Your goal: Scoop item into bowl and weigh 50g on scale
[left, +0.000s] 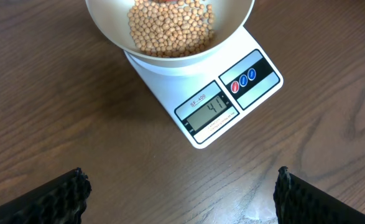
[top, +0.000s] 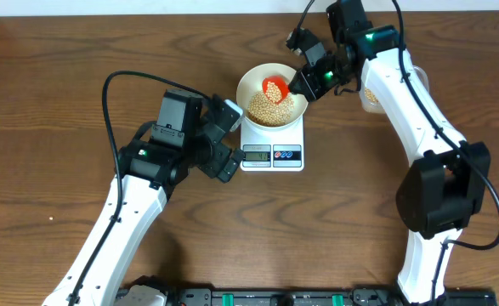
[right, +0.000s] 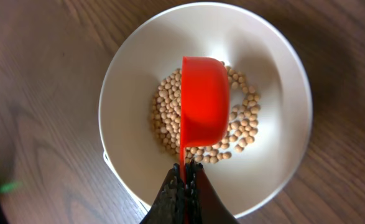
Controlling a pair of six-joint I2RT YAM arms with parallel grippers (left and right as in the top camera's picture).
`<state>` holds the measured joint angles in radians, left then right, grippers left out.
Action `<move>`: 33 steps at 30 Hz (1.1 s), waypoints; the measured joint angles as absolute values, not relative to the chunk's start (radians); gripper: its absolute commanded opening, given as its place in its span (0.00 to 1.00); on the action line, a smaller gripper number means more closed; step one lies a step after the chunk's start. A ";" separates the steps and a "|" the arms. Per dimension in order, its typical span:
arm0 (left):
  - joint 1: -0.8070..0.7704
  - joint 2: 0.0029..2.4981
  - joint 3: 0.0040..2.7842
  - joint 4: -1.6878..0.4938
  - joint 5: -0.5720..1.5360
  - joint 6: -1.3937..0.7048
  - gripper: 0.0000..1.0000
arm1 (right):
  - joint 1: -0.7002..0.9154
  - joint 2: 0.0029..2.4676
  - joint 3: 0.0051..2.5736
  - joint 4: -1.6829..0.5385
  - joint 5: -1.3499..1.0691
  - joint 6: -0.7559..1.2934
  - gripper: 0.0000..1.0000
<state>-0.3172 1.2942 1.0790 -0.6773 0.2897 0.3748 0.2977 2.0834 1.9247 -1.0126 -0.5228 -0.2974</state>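
A white bowl (top: 253, 83) with a heap of tan beans (top: 269, 109) stands on the white scale (top: 272, 146). In the left wrist view the scale (left: 207, 99) shows 41 on its display (left: 213, 109), with the bowl (left: 232, 25) and beans (left: 170, 28) above it. My right gripper (top: 304, 82) is shut on the handle of a red scoop (top: 274, 87), held turned on its side over the bowl. In the right wrist view the scoop (right: 204, 106) hangs over the beans (right: 166, 115) in the bowl (right: 132, 81), fingers (right: 186, 180) clamped on its handle. My left gripper (left: 181, 186) is open and empty, just left of the scale.
A pale container (top: 370, 95) shows partly behind my right arm at the back right. Bare wooden table (top: 62, 102) lies around the scale.
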 measured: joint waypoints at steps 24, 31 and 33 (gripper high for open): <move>-0.317 1.294 1.079 -0.677 0.290 0.375 0.96 | 0.297 2.073 1.925 -1.030 -0.501 -0.327 0.01; -0.317 1.294 1.079 -0.677 0.290 0.375 0.96 | 0.284 2.073 1.925 -1.031 -0.531 -0.327 0.01; -0.317 1.294 1.079 -0.677 0.290 0.375 0.96 | 0.282 2.073 1.925 -1.031 -0.532 -0.327 0.01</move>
<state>-0.3172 1.2942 1.0790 -0.6773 0.2897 0.3748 0.2825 2.0727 1.9247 -1.0309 -0.5316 -0.3271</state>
